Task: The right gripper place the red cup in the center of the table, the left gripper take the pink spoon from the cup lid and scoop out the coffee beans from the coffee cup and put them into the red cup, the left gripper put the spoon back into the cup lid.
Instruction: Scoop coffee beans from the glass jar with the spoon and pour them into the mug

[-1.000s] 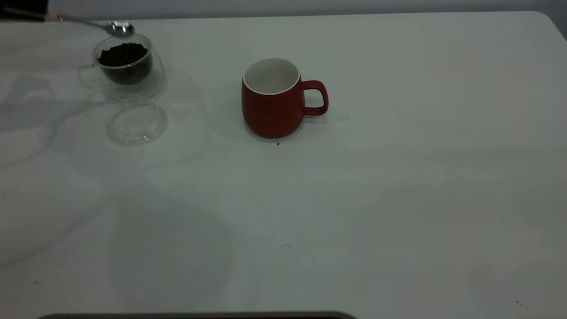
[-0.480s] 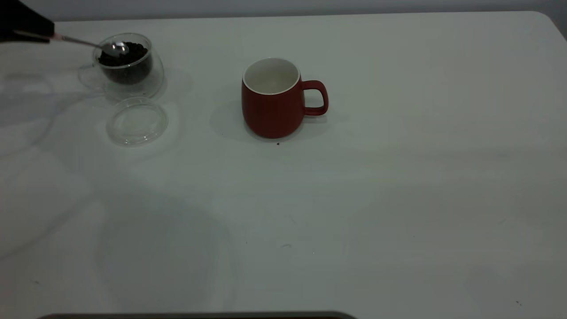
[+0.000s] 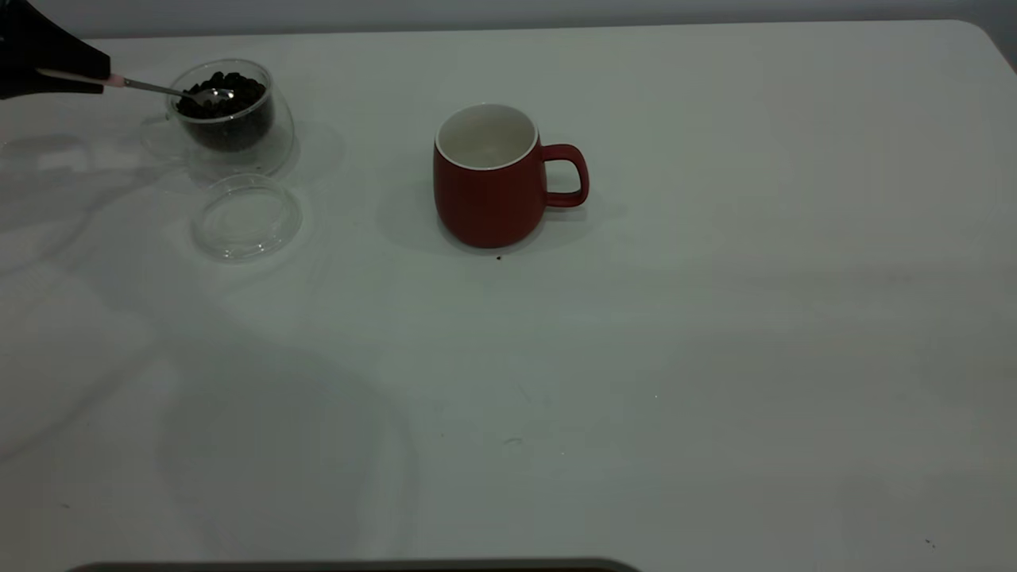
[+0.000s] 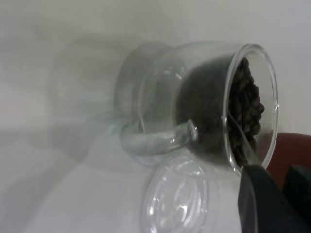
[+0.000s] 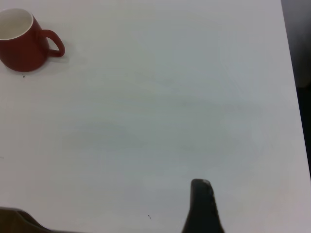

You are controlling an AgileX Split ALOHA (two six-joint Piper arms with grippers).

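The red cup [image 3: 489, 199] stands upright near the middle of the table [image 3: 715, 318], its white inside showing and its handle turned right. At the far left my left gripper [image 3: 99, 77] is shut on the pink spoon [image 3: 151, 86] by its handle. The spoon's metal bowl dips into the coffee beans [image 3: 226, 83] in the coffee cup [image 3: 230, 131]. The cup lid [image 3: 246, 218] lies bare just in front of that cup. In the left wrist view the spoon's neck [image 4: 243, 145] runs over the glass rim into the beans [image 4: 245, 107]. My right gripper [image 5: 112, 218] hangs open, far from the red cup [image 5: 22, 51].
A loose dark speck [image 3: 499, 257] lies just in front of the red cup. The table's rounded corner [image 3: 985, 36] is at the back right. A dark strip [image 3: 357, 566] runs along the near edge.
The spoon came down from above the coffee cup's far rim until its bowl was in the beans. My left gripper moved lower at the top left.
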